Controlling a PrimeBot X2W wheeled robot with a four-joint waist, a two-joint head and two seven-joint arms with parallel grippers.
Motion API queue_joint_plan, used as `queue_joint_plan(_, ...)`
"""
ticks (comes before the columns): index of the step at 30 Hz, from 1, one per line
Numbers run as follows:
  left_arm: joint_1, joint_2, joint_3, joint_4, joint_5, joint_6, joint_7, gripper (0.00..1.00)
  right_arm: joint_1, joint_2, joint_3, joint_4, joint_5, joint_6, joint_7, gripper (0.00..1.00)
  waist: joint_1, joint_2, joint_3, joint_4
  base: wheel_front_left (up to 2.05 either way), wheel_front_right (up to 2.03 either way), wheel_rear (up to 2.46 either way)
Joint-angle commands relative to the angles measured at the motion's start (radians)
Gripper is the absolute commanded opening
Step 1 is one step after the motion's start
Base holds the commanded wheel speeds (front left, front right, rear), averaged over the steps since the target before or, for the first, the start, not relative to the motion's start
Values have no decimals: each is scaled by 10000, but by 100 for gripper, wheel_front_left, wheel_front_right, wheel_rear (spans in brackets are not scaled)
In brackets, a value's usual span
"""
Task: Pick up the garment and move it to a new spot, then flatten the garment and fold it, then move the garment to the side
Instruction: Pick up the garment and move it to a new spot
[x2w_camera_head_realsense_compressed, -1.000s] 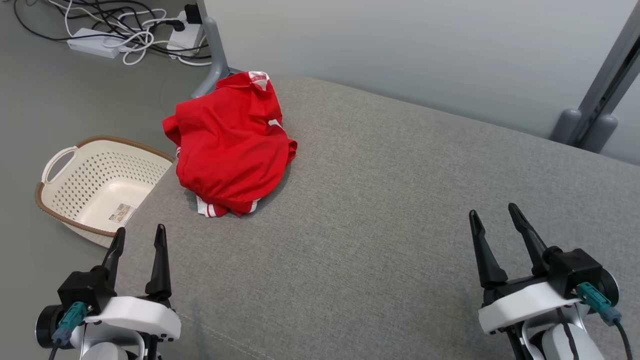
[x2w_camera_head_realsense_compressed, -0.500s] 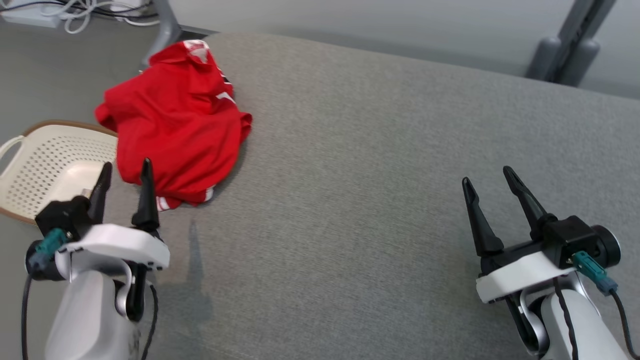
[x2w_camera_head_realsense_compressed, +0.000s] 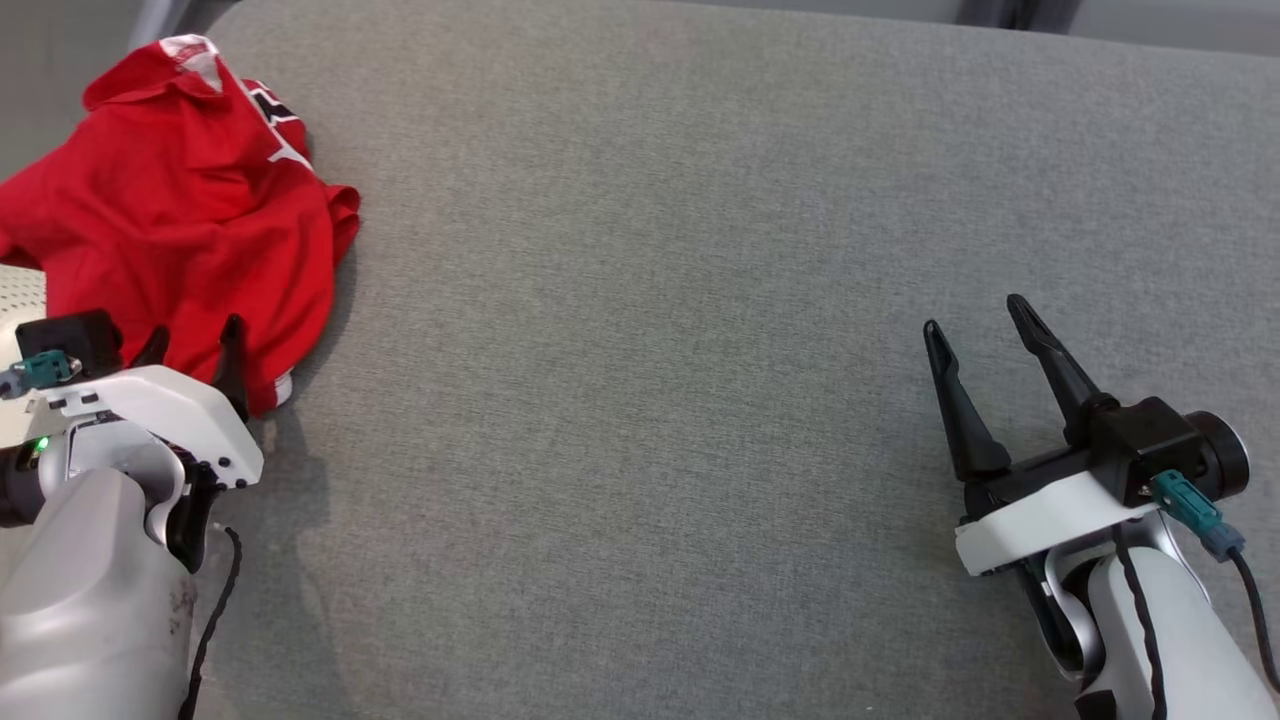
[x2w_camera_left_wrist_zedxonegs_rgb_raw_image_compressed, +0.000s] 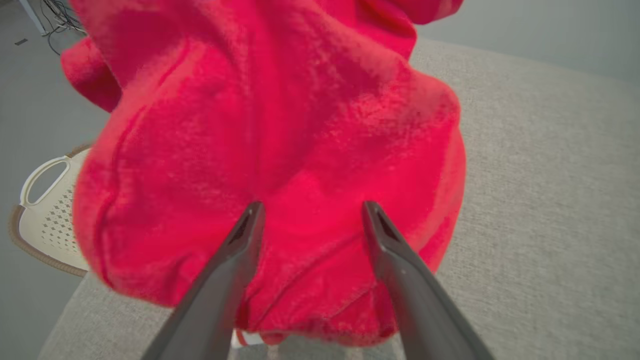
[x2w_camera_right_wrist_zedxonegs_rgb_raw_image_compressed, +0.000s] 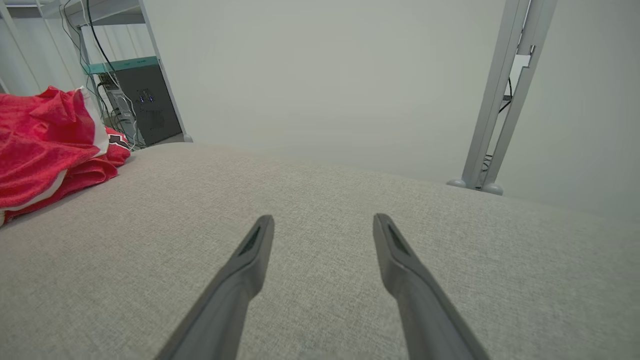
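**Head view, read left to right.** One cream perforated basket (x2w_camera_left_wrist_zedxonegs_rgb_raw_image_compressed: 50, 227) stands on the floor beside the left end of the grey upholstered surface (x2w_camera_head_realsense_compressed: 680, 300). In the left wrist view the garment covers most of it, leaving one handle and part of the brown rim exposed. One red garment (x2w_camera_head_realsense_compressed: 180, 200) lies crumpled at the far-left corner of the surface, its left portion cut off by the frame edge. Its long axis runs roughly near to far, with the white-trimmed collar end pointing away from the robot and a red-and-white striped hem toward it. Folds hide the sleeves and the full outline, and the dark-and-white marking near the collar is too small to read. The left gripper (x2w_camera_head_realsense_compressed: 196, 330) sits at the garment's near edge with its two fingers spread apart and not closed on the cloth. Whether the tips touch the cloth cannot be told. The right gripper (x2w_camera_head_realsense_compressed: 973, 313) is at the lower right above the surface, well apart from the garment, its two fingers likewise spread and holding nothing. In the right wrist view one grey metal post (x2w_camera_right_wrist_zedxonegs_rgb_raw_image_compressed: 500, 100) rises behind the surface at right, its top cut off.
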Motion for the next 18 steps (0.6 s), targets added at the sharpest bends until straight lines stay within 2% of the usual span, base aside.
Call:
queue_joint_plan(1,-301,166,-87,271,-107,-8,135,100,-112,-61,-68,29,48,4,-31,100,-1,0,129,-140,0,0,0)
queue_joint_plan(2,-384,216,-133,399,-163,-9,111,100,-126,-53,-84,49,49,4,-41,100,-1,0,143,-160,0,0,0)
queue_joint_plan(3,-462,294,-157,467,-190,-9,-36,22,-131,-39,-102,61,60,4,-50,100,-1,0,145,-179,0,0,0)
queue_joint_plan(4,-520,360,-166,540,-207,-10,-167,0,-129,-16,-119,78,74,4,-59,100,-1,0,141,-195,0,0,0)
queue_joint_plan(11,-717,683,-370,634,-37,33,-1318,0,37,99,-341,186,140,4,-125,100,-1,0,-250,-119,0,0,0)
queue_joint_plan(18,-663,890,-352,-74,44,150,-1598,0,227,187,-493,232,131,4,-157,100,-1,0,-698,24,0,0,0)
